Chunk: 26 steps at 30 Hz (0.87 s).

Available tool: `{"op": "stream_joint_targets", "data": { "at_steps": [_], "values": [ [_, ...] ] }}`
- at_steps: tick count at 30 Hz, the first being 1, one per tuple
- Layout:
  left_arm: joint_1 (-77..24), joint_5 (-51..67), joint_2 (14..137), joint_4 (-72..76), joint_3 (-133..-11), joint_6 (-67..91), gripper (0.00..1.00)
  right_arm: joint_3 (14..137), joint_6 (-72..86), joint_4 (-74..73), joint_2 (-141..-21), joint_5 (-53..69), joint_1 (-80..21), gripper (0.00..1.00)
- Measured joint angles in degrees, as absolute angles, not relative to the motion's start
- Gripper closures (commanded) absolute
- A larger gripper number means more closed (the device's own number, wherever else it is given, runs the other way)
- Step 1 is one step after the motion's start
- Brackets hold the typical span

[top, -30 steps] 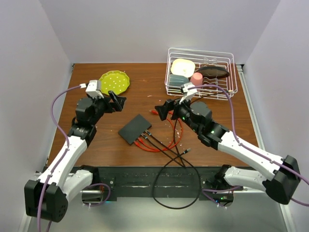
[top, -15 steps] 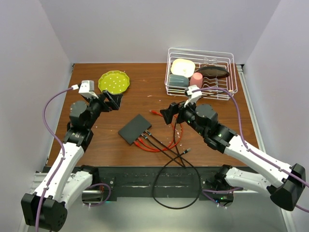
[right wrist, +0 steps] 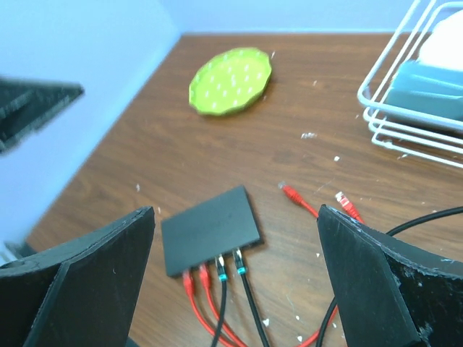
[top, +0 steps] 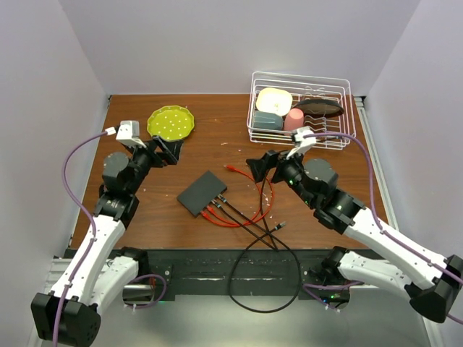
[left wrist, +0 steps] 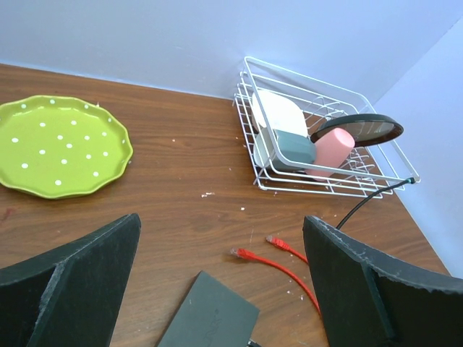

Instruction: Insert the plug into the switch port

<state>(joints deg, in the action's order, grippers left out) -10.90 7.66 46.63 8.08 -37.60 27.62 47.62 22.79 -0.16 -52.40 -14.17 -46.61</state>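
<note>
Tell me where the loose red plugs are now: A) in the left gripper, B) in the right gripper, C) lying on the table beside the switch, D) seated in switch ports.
C: the loose red plugs lie on the table, apart from the switch, and the left gripper and right gripper are open and empty.

Back wall [top: 239,43]: plain, pale lilac-white.
Side walls: left wall [top: 36,144] and right wall [top: 427,108], the same pale tone, closing round the table like a booth.
Table [top: 210,141]: reddish-brown wood grain, dotted with pale specks (crumbs or chips, I can't tell).
Near edge: black rail [top: 217,273] along the front.
Light: soft, even, shadows faint.
</note>
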Motion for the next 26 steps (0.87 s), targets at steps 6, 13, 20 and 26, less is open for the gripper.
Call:
{"op": "stream_joint_targets", "data": {
  "at_steps": [6, 13, 20, 26],
  "values": [
    [-10.9, 7.4, 45.9, 7.6, -37.6, 26.4, 0.00, 44.2, 25.0, 2.9, -46.2, -21.7, -46.6, 0.01],
    [-10.9, 6.6, 45.5, 7.6, -37.6, 25.7, 0.00, 40.9, 26.0, 3.6, -46.6, -28.0, -46.6, 0.01],
    [-10.9, 3.6, 45.5, 6.7, -37.6, 24.1, 0.01, 39.5, 27.7, 3.5, -48.2, -33.3, -46.6, 0.01],
    [-10.9, -1.3, 44.4, 3.0, -37.5, 20.5, 0.01, 35.3, 25.1, 6.1, -45.2, -38.4, -46.6, 0.01]
  ]
}}
